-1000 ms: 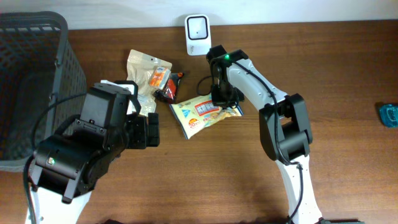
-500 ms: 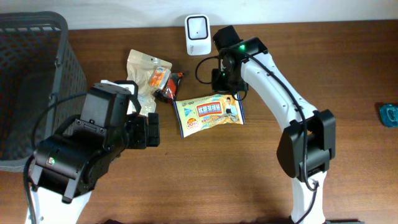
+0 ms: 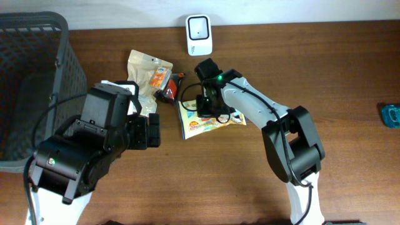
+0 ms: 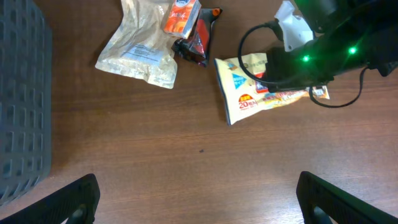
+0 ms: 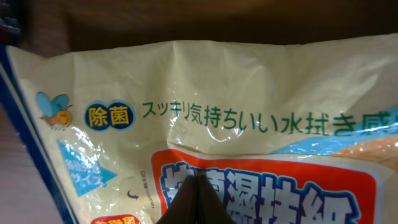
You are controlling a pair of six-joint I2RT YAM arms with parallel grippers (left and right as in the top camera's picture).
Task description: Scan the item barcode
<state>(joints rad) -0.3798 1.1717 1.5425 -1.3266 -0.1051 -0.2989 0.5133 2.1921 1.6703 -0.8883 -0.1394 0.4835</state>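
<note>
Right gripper, tips pinched shut on the wet-wipes pack, has swung from 5 o'clock of the scanner to 6, the pack now crumpled beneath it; left gripper stays spread apart

The wipes packet reads "除菌" and "スッキリ気持ちいい水拭き感".

Dark wooden table, white surface behind
</note>
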